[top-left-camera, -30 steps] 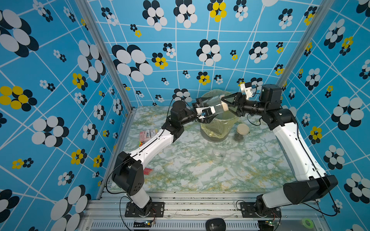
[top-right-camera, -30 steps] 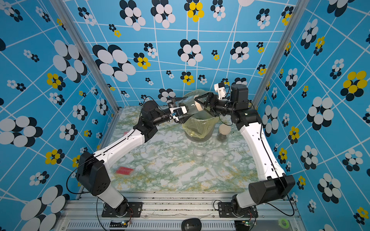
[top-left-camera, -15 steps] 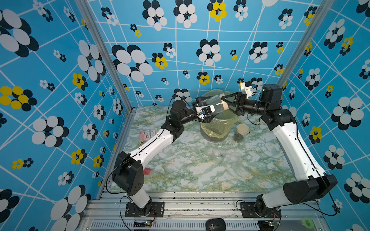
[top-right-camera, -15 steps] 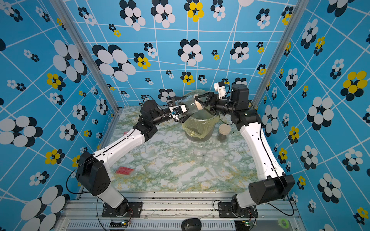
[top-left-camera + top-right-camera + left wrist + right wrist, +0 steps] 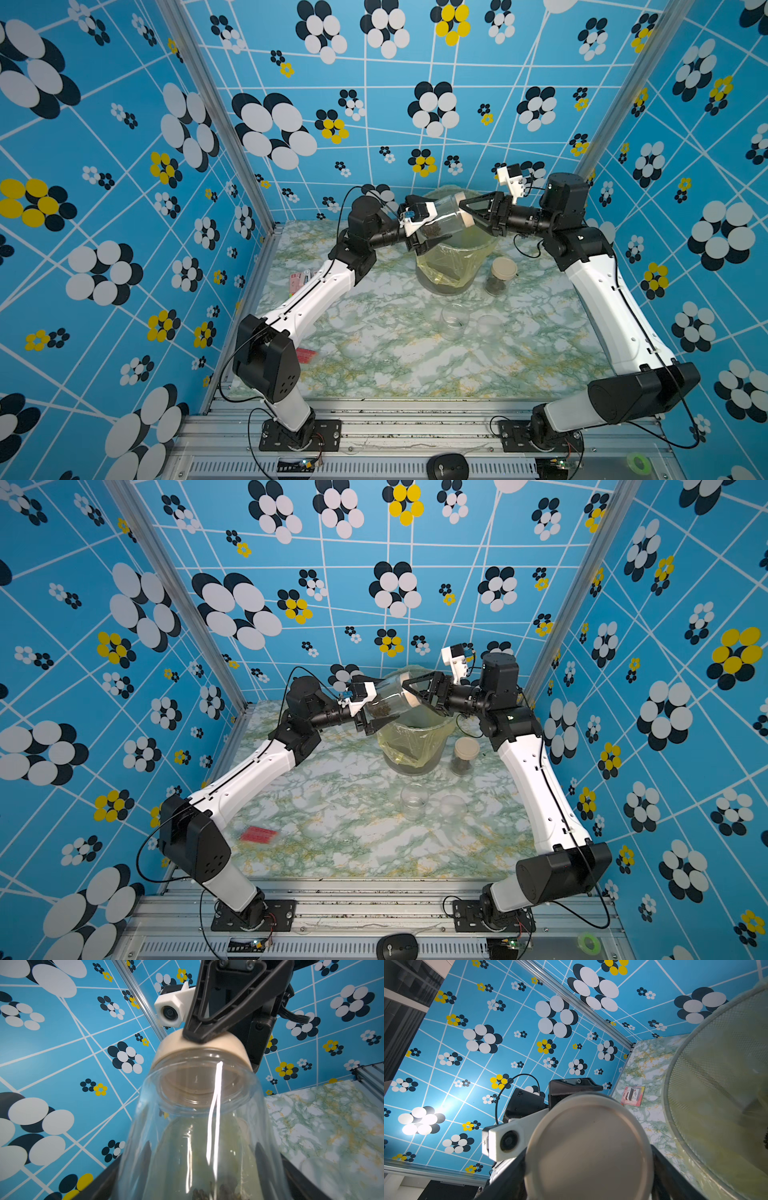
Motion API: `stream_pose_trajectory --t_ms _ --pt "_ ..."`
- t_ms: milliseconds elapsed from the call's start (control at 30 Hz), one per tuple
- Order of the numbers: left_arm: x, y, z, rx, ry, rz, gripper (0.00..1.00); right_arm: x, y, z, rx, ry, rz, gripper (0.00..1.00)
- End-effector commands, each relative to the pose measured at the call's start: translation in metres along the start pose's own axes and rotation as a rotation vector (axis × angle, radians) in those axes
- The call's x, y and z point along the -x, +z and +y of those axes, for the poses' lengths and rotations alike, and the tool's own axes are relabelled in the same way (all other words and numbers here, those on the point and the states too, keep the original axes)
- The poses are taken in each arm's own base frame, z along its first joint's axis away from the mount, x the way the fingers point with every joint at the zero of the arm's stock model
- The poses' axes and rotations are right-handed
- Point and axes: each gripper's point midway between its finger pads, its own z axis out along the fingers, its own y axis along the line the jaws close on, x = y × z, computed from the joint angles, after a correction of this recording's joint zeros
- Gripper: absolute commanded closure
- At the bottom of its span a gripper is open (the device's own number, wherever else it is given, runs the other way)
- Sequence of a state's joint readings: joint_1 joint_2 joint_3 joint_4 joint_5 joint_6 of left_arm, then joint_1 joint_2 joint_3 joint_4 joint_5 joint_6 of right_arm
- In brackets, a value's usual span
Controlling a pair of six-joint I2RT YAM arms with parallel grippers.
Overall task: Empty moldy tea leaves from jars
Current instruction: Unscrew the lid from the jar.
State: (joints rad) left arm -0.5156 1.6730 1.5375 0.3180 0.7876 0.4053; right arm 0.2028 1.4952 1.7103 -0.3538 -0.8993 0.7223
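**Lid removal over the bin.** The left gripper (image 5: 430,226) is clenched around the body of a clear jar (image 5: 448,216), which it holds on its side. The moldy tea leaves (image 5: 436,229) lie on the jar's lower wall, between that gripper's fingers, behind the fingertips. At the jar's far end, the beige lid (image 5: 589,1147) sits between the fingers of the right gripper (image 5: 468,214), which grasps it by the rim. The bin (image 5: 446,270), lined with a yellow bag, stands directly below both tools. A second lidded jar (image 5: 500,276), dark with leaves, stands beside the bin, below the right gripper. The step in hand appears to be lid removal. The left grip should hold firm against turning while the right works the lid off along the jar's axis. The mouth should stay over the bin so that loosened leaves fall in. Compared with one second earlier, the left gripper has rolled noticeably and the right has turned a little, and the lid remains seated.
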Motion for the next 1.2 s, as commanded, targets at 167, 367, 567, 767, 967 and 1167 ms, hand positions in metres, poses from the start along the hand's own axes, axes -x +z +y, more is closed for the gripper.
stream_pose_trajectory --t_ms 167,367,567,767,967,1167 --pt "0.051 -0.007 -0.006 -0.201 -0.165 -0.149 0.64 0.006 0.007 0.015 0.083 -0.144 0.016 0.45" --pt "0.057 -0.010 -0.001 -0.289 -0.259 -0.169 0.64 0.013 0.011 0.018 0.112 -0.223 0.005 0.46" --pt "0.056 -0.009 -0.001 -0.342 -0.301 -0.150 0.65 0.025 0.011 0.024 0.134 -0.295 -0.013 0.45" --pt "0.056 -0.010 0.001 -0.362 -0.321 -0.151 0.65 0.041 0.010 0.023 0.147 -0.308 -0.039 0.46" --pt "0.051 -0.009 0.004 -0.361 -0.334 -0.151 0.65 0.060 -0.002 0.023 0.150 -0.308 -0.087 0.46" --pt "0.048 -0.010 0.010 -0.342 -0.333 -0.158 0.65 0.065 -0.005 0.023 0.150 -0.307 -0.092 0.47"
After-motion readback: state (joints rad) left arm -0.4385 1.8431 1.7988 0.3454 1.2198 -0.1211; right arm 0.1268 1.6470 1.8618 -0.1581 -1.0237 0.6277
